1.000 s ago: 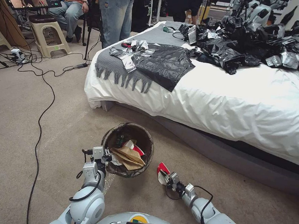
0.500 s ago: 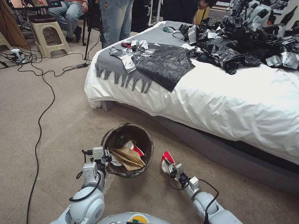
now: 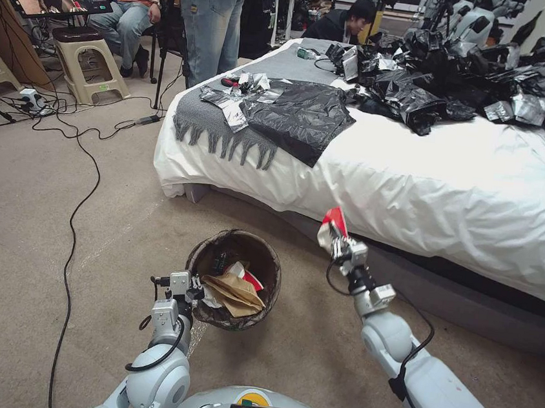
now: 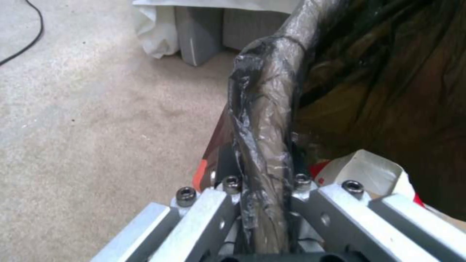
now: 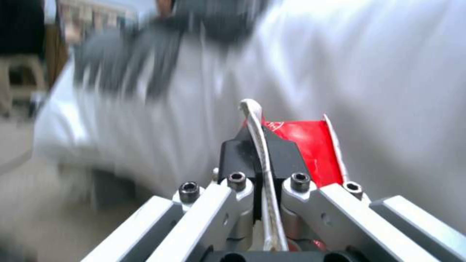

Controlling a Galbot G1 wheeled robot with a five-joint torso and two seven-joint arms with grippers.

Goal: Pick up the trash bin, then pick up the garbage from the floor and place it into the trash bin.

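Clamping the liner-wrapped rim of the round dark trash bin (image 3: 233, 278) steady, the left gripper (image 3: 193, 288) presents its mouth — the right gripper (image 3: 333, 233), pinching a red-and-white packet (image 3: 333, 222), holds it raised beside the bed (image 3: 418, 180) — likely for dropping in

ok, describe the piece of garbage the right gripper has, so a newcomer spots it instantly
Find the white bed; in front of its near edge the right gripper is raised. Pinched in it is a red-and-white packet, held in the air, unlike the litter in the trash bin.

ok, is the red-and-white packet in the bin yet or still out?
Out. The right gripper holds the red-and-white packet raised to the right of the bin, whose rim the left gripper holds.
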